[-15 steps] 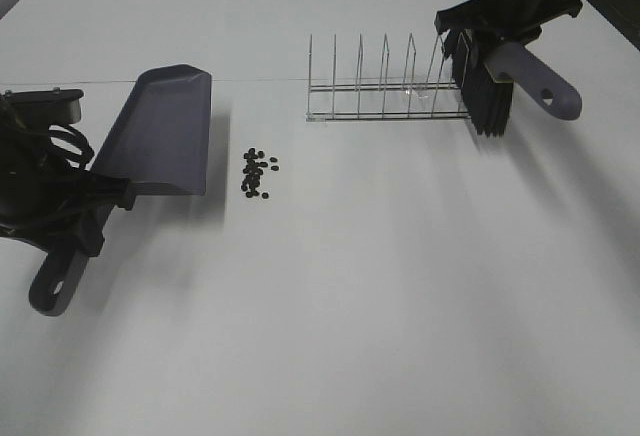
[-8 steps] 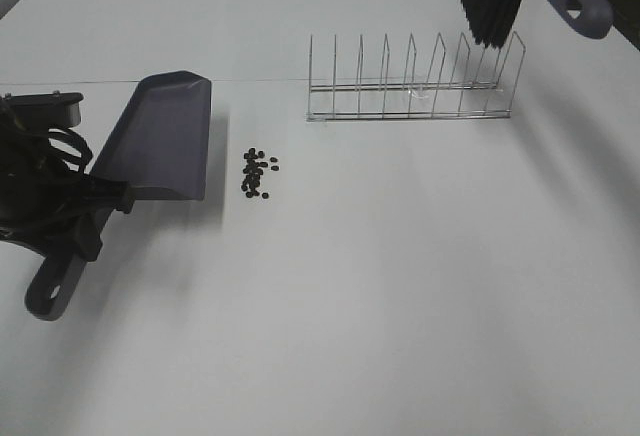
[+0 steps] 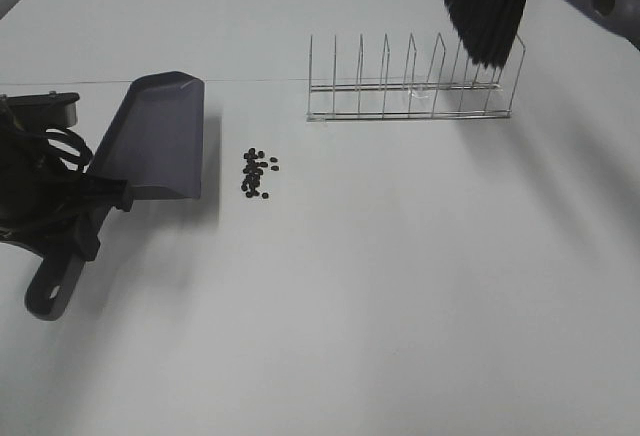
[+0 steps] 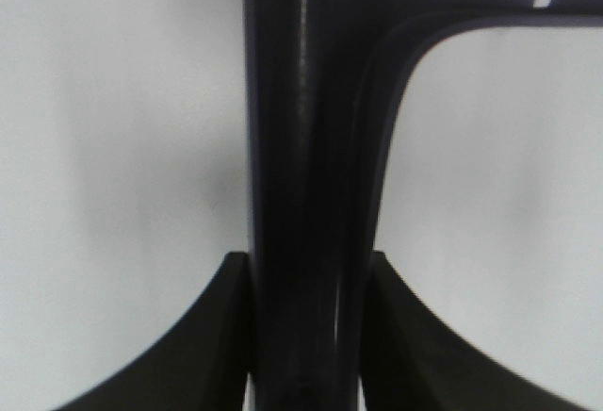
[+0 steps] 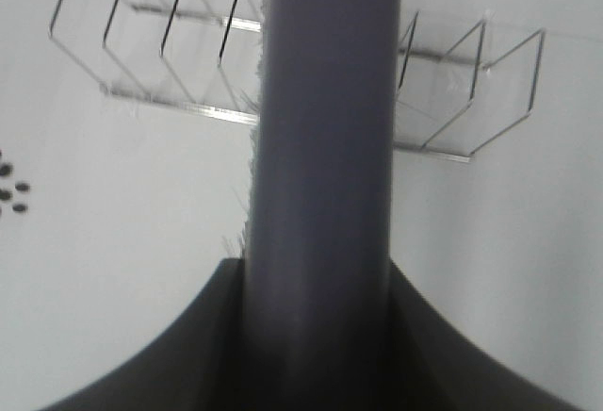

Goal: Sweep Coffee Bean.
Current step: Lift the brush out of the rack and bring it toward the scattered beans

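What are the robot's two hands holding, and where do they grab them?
The left gripper clamps the dustpan by its handle. The right gripper clamps the brush by its handle.

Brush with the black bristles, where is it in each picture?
Exterior high: the brush is at the top right, bristles above the wire rack's right end.
Left wrist: not in it; only the dustpan handle in the left hand.
Right wrist: its handle fills the middle, held by the right hand.
Shared landmark: the wire rack, in the exterior and right wrist views.
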